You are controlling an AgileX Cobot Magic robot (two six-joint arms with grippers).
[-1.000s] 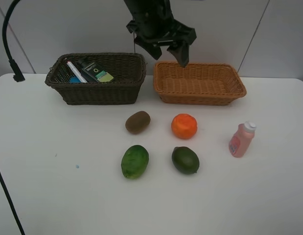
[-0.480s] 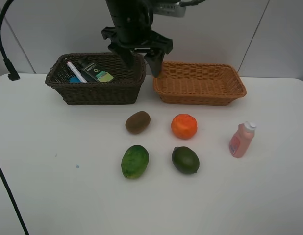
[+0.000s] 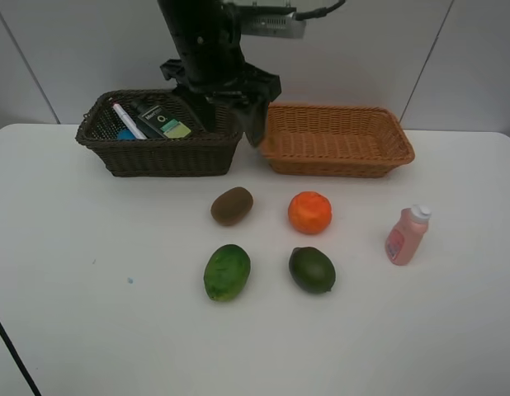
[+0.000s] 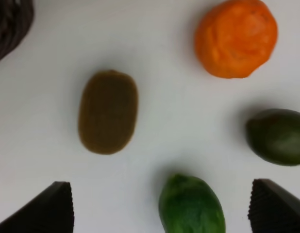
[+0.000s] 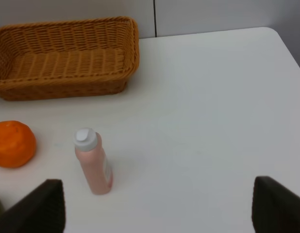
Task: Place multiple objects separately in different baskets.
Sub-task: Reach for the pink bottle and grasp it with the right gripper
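**Both grippers wide open, holding nothing**

The left gripper (image 4: 159, 194) hung high over the gap between the two baskets, at the near corner of the dark basket (image 3: 160, 153). Its fingers (image 4: 48, 211) were spread wide with nothing between them. Its wrist view looked down on the four fruits on the table (image 3: 73, 289).

The right gripper (image 5: 159, 199) was out of the high view. In its own wrist view its jaws stood far apart and gripped nothing, over bare table near the pink bottle (image 5: 94, 165).

The marker (image 3: 127, 120) and the green bottle (image 3: 162, 120) lay in the dark basket, leaning toward its left end. The tan basket (image 3: 337, 161) sat just beside it on the right.

In front of the baskets, the kiwi (image 3: 232, 205) and the orange (image 3: 309, 212) lay side by side, apart. Nearer the front edge lay the light green fruit (image 3: 227, 271) below the kiwi and the dark green fruit (image 3: 312, 269) below the orange. None of the four touched. The pink bottle stood upright, well to the right of the orange.
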